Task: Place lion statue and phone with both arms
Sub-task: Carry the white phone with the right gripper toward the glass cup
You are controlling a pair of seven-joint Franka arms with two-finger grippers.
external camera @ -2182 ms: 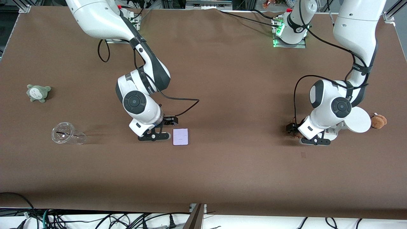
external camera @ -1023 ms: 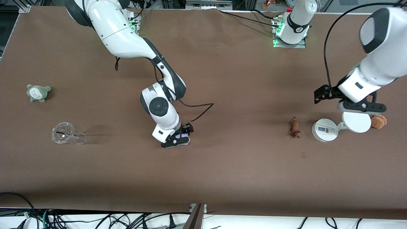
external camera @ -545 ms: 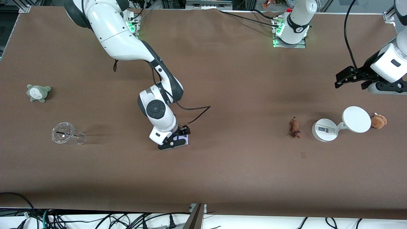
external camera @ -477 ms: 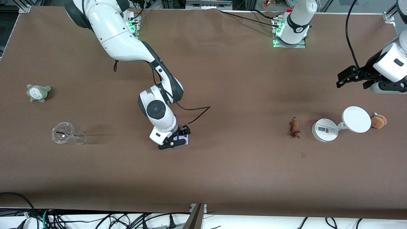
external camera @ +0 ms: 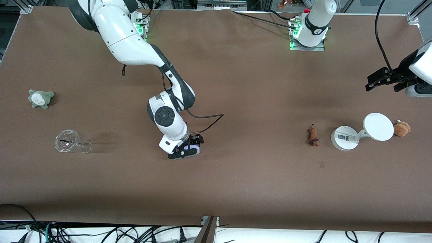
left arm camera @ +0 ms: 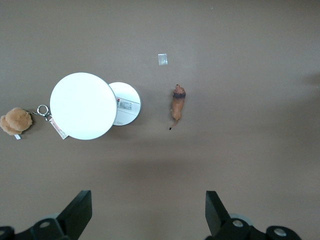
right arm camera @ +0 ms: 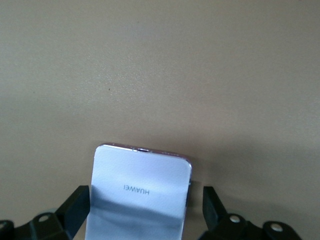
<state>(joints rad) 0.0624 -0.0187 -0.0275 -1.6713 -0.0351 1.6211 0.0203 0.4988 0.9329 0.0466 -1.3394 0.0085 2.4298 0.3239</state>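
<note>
1. Front view: right gripper (external camera: 187,151) low over the phone (external camera: 196,148), fingers (right arm camera: 75,210) spread wide astride it.
2. Lion (external camera: 313,135) lies just beside the white device (external camera: 344,137).
3. Left gripper (external camera: 388,81) spread wide, empty, high above the device.

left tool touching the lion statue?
Apart. Front view: left tool is up near the table's edge, lion statue lies alone. Left wrist view: its open fingers frame bare table, the statue well clear.
</note>
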